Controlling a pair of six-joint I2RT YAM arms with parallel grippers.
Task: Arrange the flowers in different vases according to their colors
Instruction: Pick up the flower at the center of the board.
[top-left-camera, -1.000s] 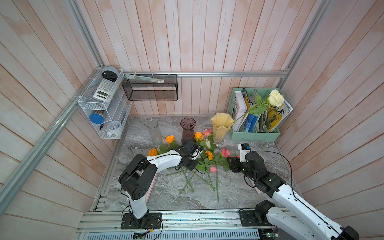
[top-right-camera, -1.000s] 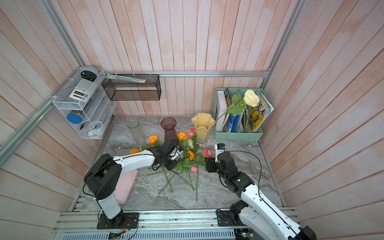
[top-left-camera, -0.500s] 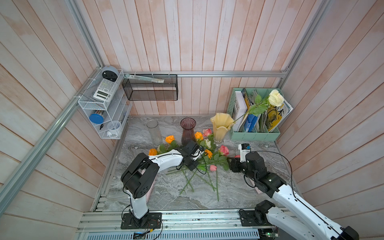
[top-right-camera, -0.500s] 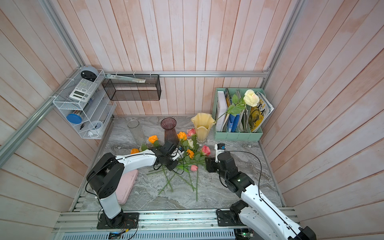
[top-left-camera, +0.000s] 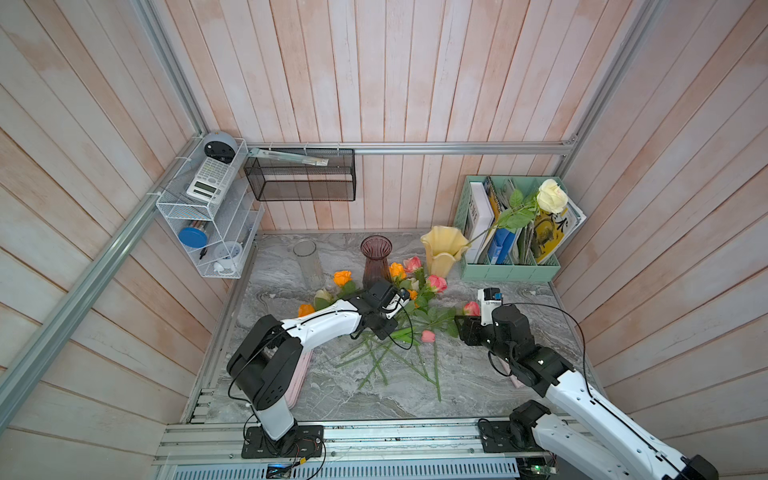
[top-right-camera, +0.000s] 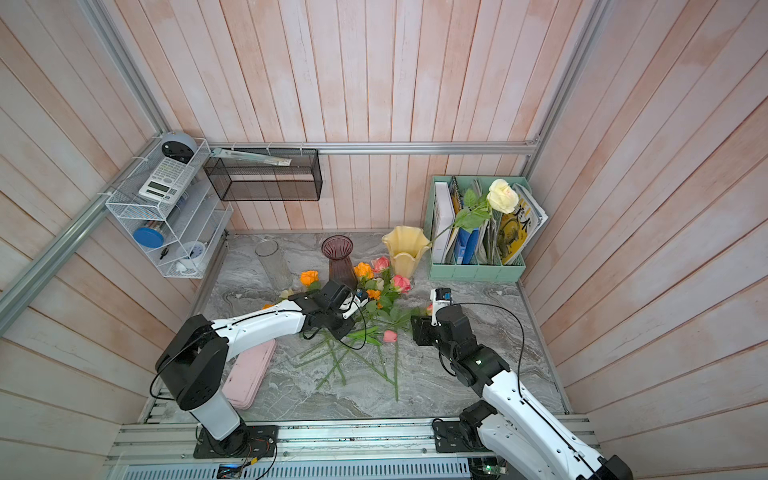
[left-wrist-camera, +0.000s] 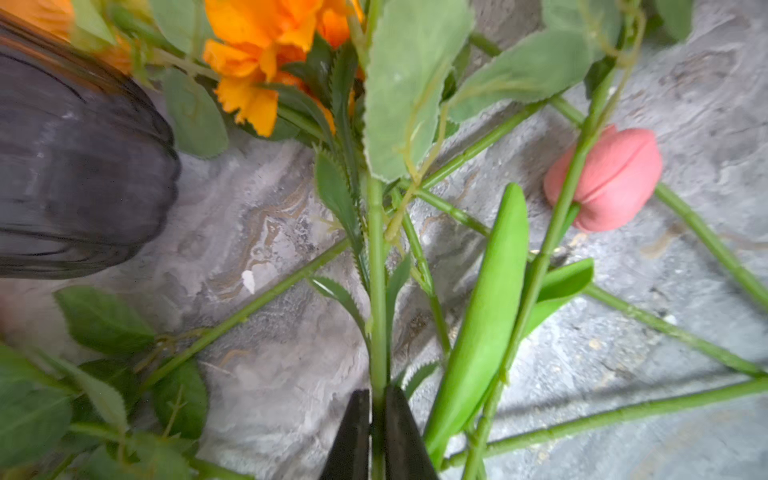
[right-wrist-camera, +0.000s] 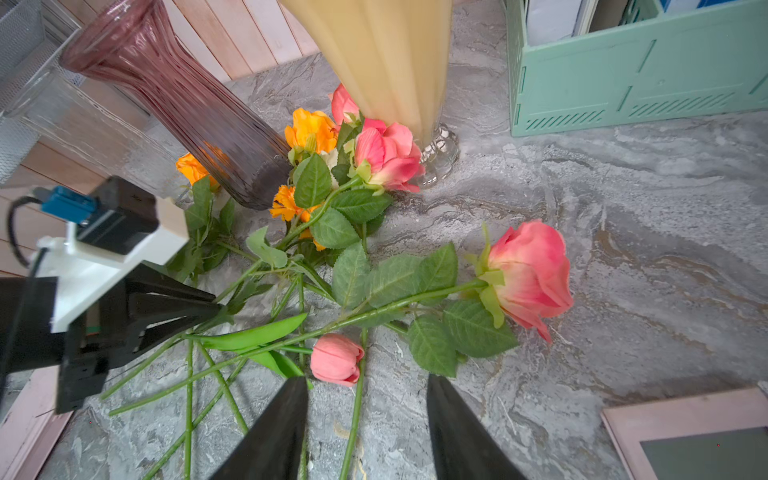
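Note:
Several flowers (top-left-camera: 415, 307) lie in a crossed pile on the marble top in front of the vases. The clear glass vase (top-left-camera: 307, 259), the purple vase (top-left-camera: 376, 257) and the yellow vase (top-left-camera: 442, 249) stand in a row at the back. A cream rose (top-left-camera: 552, 196) stands in the yellow one. My left gripper (left-wrist-camera: 377, 392) is shut on a green stem with saw-edged leaves, which runs past an orange bloom (left-wrist-camera: 257, 41) to a pink rose near the yellow vase. My right gripper (right-wrist-camera: 368, 380) hangs open over the table. The pink tulip (right-wrist-camera: 336, 359) lies just ahead of it, a pink rose (right-wrist-camera: 528, 270) farther on.
A mint file holder (top-left-camera: 511, 266) with books stands at the back right, touching the cream rose's stem. A flat pink case (top-right-camera: 249, 374) lies under my left arm and another pink item (right-wrist-camera: 685, 415) by my right. A black mesh basket (top-left-camera: 299, 178) and white wire shelf (top-left-camera: 208, 216) hang on the walls.
My left gripper has closed on the stem. One pink rose in the pile has shifted a little toward the vases. The right arm has stayed still.

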